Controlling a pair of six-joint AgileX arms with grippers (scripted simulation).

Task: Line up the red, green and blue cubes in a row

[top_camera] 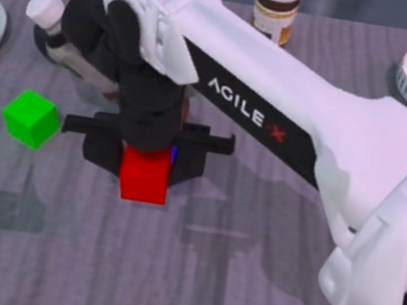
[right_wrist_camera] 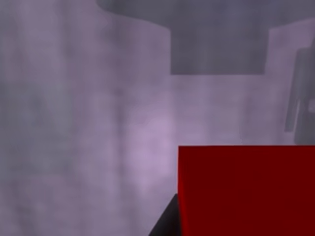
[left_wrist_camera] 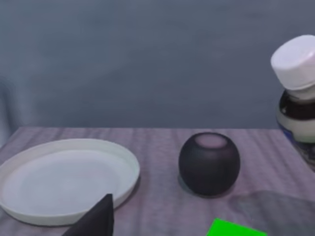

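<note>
Here the right gripper [top_camera: 148, 161] sits left of centre in the top view with jaws clamped on the red cube [top_camera: 145, 175], blue cube barely visible behind it, green cube [top_camera: 31, 118] alone on the bench [top_camera: 245, 283] at left, left jaws cannot tell.

Top view looks down on the table [top_camera: 245, 283]; left wrist low, facing its far edge; right wrist pressed close to the surface.

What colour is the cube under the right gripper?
Red cube, clearest in the top view.
</note>
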